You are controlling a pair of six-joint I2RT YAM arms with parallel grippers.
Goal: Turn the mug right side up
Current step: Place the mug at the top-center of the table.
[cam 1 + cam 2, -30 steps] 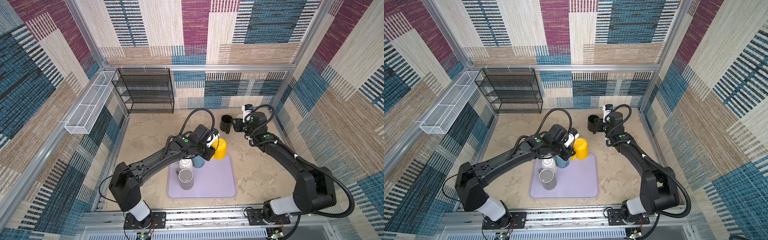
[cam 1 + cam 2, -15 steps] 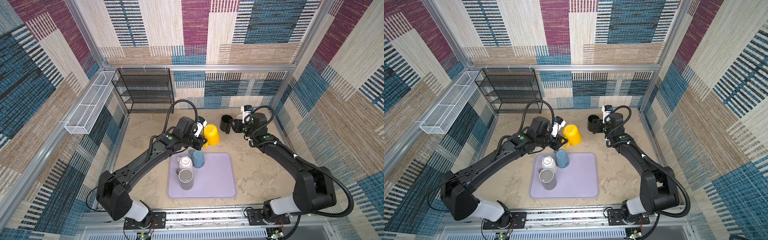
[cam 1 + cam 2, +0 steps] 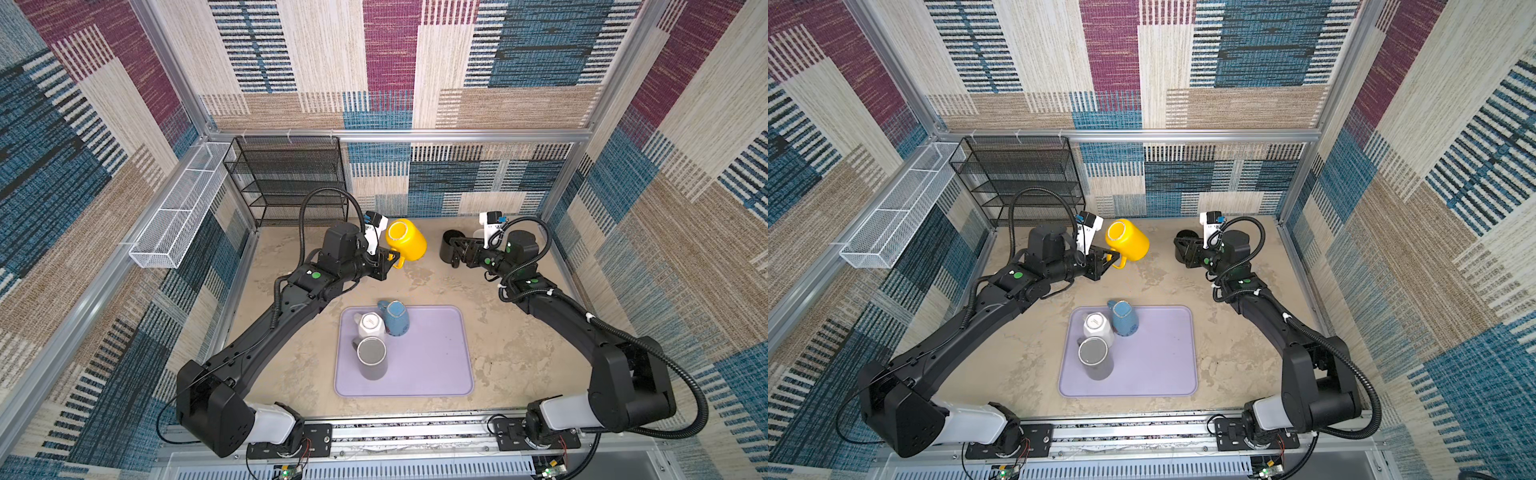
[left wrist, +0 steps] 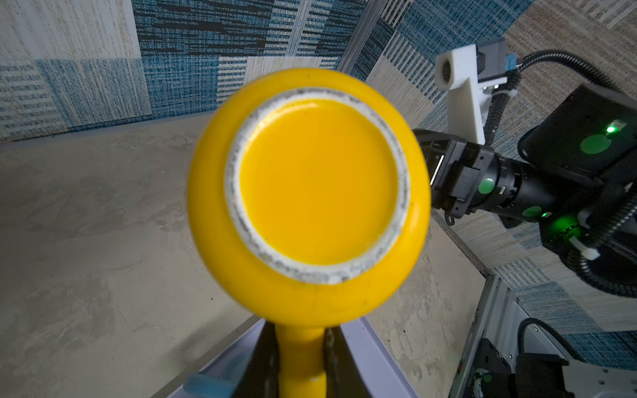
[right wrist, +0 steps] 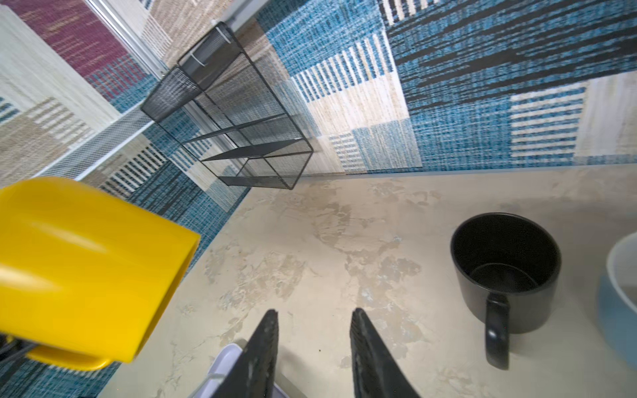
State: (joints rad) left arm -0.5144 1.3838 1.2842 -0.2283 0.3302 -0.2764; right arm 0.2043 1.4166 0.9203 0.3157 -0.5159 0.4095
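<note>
The left end effector (image 3: 387,261) is clamping the handle of the yellow mug (image 3: 406,244), which is hanging tipped on its side in the air beyond the far edge of the purple tray (image 3: 436,365). The flip is looking roughly half done. The next move is calling for a wrist roll that brings the mouth upward, then a gentle lowering onto the bare tabletop (image 3: 519,332). The right end effector (image 5: 313,312) is gaping empty beyond the tray's far right corner. Patchwork fabric walls (image 3: 457,62) are enclosing the mottled beige surface.

Your left gripper (image 3: 392,258) no longer holds the yellow mug (image 3: 409,243) over the tray (image 3: 432,365). The mug now tilts sideways, base facing the wrist.
</note>
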